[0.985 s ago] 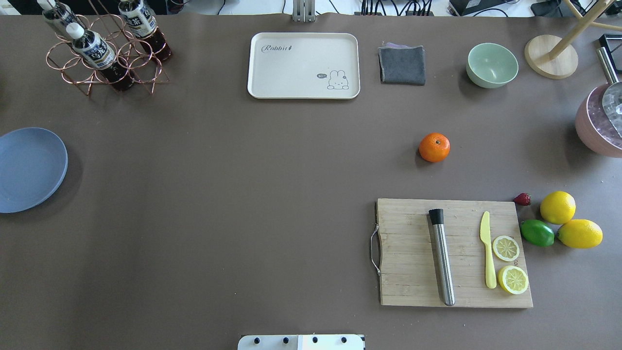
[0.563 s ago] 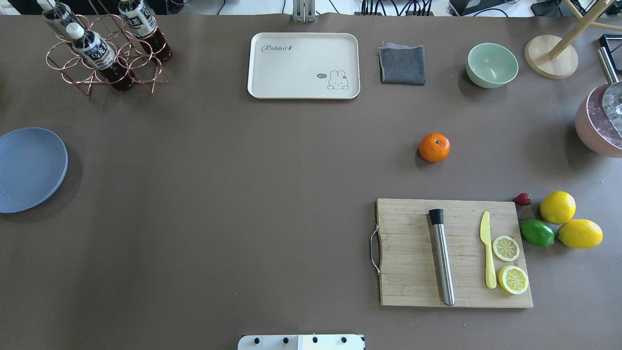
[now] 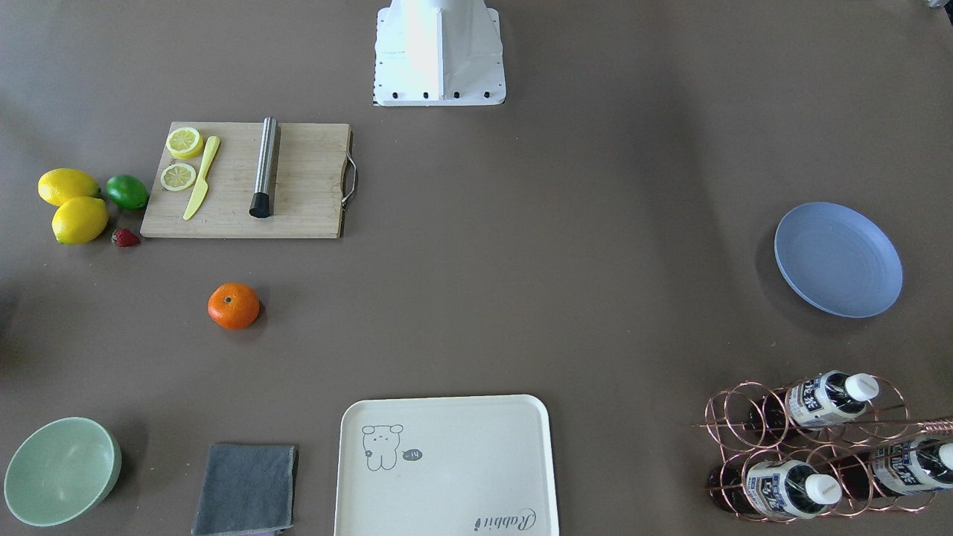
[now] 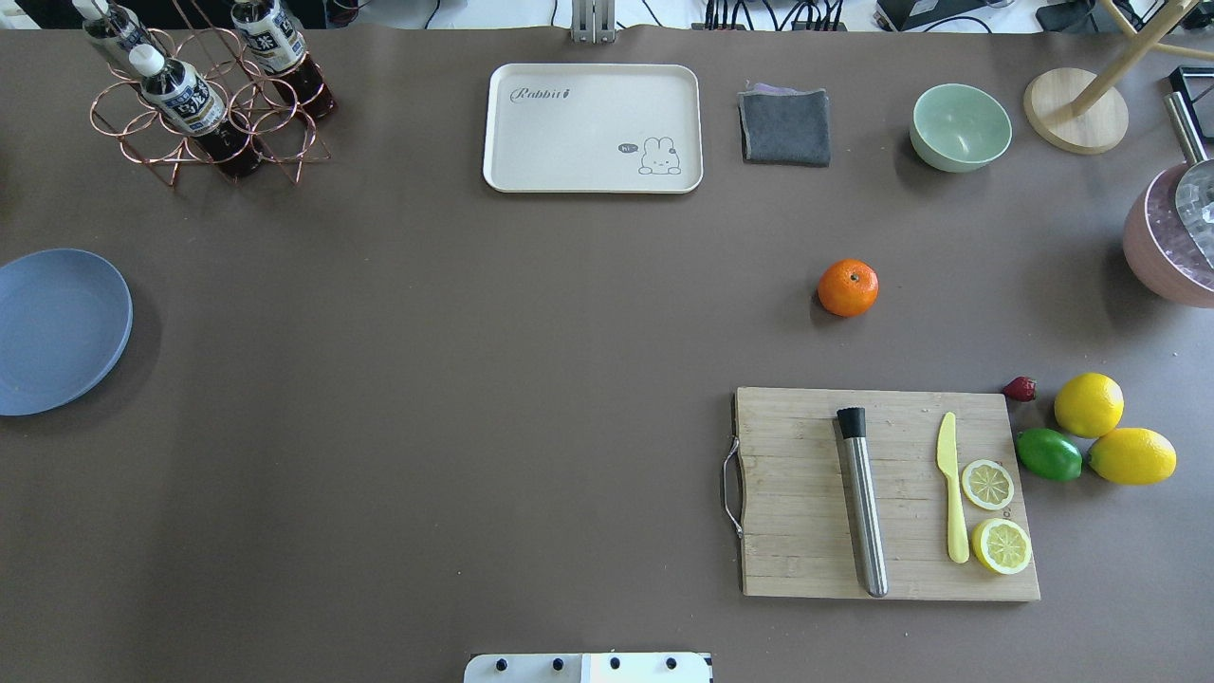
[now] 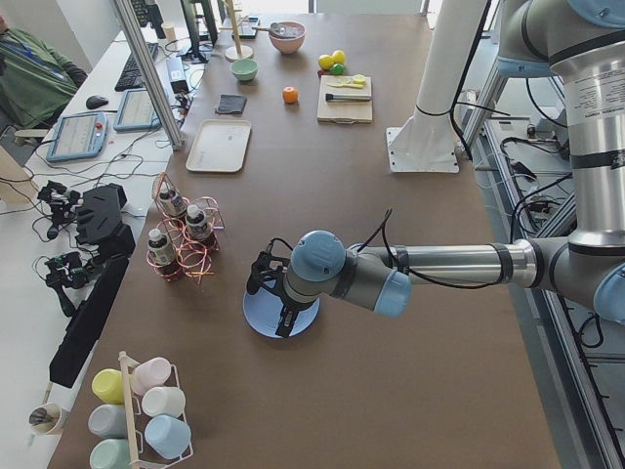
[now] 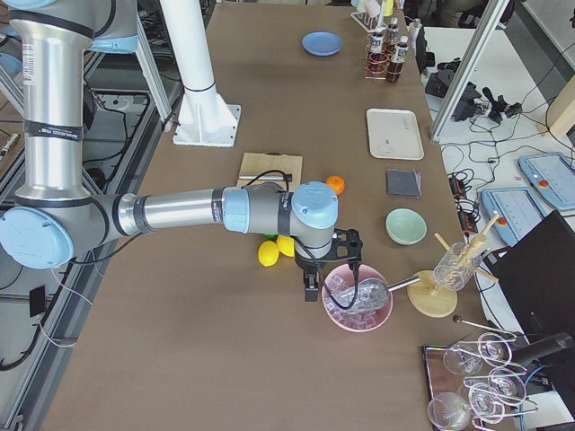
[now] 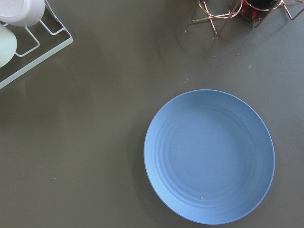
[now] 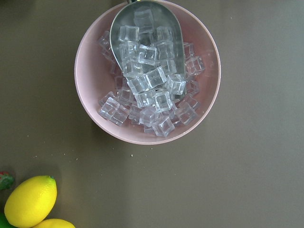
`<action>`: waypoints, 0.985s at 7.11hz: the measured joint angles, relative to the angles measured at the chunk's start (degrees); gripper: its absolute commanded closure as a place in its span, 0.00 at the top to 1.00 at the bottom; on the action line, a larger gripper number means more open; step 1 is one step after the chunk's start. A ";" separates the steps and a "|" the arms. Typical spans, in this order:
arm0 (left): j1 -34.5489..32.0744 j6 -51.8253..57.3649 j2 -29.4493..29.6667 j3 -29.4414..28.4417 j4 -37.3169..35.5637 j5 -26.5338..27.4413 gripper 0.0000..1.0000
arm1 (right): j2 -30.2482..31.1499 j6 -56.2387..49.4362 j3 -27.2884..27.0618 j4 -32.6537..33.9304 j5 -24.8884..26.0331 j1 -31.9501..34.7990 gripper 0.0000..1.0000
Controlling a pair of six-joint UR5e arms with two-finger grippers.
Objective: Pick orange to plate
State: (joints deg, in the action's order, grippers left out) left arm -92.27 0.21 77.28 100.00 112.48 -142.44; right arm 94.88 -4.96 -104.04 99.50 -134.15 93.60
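Observation:
The orange [image 4: 848, 287] sits alone on the brown table, beyond the cutting board, and also shows in the front view [image 3: 234, 306]. The blue plate [image 4: 57, 332] lies bare at the table's left edge; the left wrist view looks straight down on the plate [image 7: 209, 156]. My left gripper [image 5: 271, 305] hovers over the plate and shows only in the exterior left view; it is open. My right gripper [image 6: 332, 277] hangs over the pink bowl of ice, far from the orange. It shows only in the exterior right view, and is open too.
A wooden cutting board [image 4: 806, 531] carries a steel muddler, a yellow knife and lemon slices. Two lemons [image 4: 1089, 405], a lime [image 4: 1049, 454] and a strawberry lie right of it. A cream tray [image 4: 593, 128], grey cloth, green bowl [image 4: 960, 127], pink ice bowl [image 8: 147, 71] and bottle rack [image 4: 204, 104] line the far side.

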 measured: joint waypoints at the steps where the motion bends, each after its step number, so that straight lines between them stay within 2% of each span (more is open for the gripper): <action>1: 0.00 -0.12 0.08 -0.59 -0.01 -0.14 0.99 | -0.13 0.02 -0.03 -0.01 -0.08 0.00 1.00; 4: 0.26 -0.21 2.05 -6.09 0.54 0.07 0.98 | -0.48 0.18 0.06 -1.26 -0.43 -0.34 1.00; 5: 0.35 -0.20 3.79 -9.97 2.45 0.19 0.98 | -1.59 2.00 0.34 -2.09 -0.69 -1.41 1.00; 7: 1.36 -0.30 9.49 -22.74 10.85 0.33 0.98 | -5.30 13.79 1.09 -6.41 -0.69 -6.86 1.00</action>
State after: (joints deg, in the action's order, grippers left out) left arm -90.91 -0.09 86.77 77.27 123.33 -142.11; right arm 89.59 8.83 -102.95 93.09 -134.84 86.74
